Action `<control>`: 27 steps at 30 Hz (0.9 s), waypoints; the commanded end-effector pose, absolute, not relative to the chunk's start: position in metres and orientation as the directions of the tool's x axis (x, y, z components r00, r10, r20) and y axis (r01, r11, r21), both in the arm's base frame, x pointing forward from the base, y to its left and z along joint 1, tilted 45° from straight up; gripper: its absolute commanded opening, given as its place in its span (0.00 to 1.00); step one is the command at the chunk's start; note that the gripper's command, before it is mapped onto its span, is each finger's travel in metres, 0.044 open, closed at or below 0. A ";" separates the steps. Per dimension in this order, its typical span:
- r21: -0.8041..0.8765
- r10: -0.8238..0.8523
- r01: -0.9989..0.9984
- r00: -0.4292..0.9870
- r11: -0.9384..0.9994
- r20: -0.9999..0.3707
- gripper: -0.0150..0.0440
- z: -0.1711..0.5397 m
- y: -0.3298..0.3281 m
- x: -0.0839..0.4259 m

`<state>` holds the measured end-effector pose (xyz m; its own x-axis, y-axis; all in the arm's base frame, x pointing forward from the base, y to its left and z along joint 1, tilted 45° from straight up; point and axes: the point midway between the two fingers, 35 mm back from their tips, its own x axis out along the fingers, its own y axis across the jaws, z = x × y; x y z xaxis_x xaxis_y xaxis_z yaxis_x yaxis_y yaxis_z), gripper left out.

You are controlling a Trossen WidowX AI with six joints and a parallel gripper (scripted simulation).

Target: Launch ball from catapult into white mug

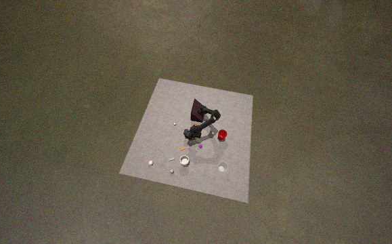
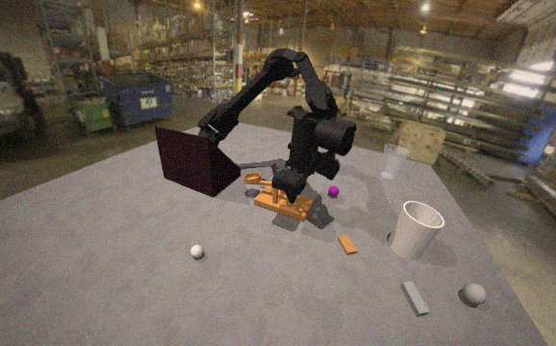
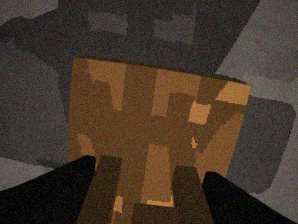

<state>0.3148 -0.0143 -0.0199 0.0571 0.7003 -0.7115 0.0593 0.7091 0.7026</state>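
We are seeing the gripper [image 1: 191, 138] [image 2: 292, 198] [image 3: 149, 173] reaching down over the orange catapult [image 2: 264, 197] [image 3: 135, 125], and its fingers are clamping on part of the catapult's frame. The wrist view is showing us the two dark fingertips flanking the orange uprights, while the exterior view is adding the ring-shaped cup [image 2: 252, 178] sticking out toward the dark wedge [image 1: 196, 112] [image 2: 191, 163]. In the top view the arm is covering most of the catapult, so we are probably making out only slivers of it there. The white mug [image 1: 184, 160] [image 2: 414, 233] is standing upright on the grey table top [image 1: 148, 135] [image 2: 114, 269], apart from the catapult, with an orange block [image 1: 183, 148] [image 2: 347, 244] lying between them. Only the top view is giving us the red cup [image 1: 222, 135] and a white ball [image 1: 151, 163] near the table's edge. Both wider views are catching the purple ball [image 1: 200, 146] [image 2: 333, 191] near the catapult and the clear cup [image 1: 222, 167] [image 2: 394, 163] farther off. Behind the table, a blue dumpster [image 2: 121, 98] is carrying a white label [image 2: 148, 103]; its writing is staying too small for us to read.
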 end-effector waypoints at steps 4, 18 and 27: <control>0.703 0.700 0.058 0.058 0.709 -0.712 0.25 -0.019 -0.015 0.315; 0.703 0.700 0.058 0.058 0.709 -0.712 0.83 -0.019 -0.015 0.315; 0.699 0.697 0.061 0.058 0.712 -0.715 1.00 0.049 -0.084 0.309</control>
<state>0.3140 -0.0557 0.0187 0.0495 0.7023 -0.7102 0.0681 0.7070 0.7039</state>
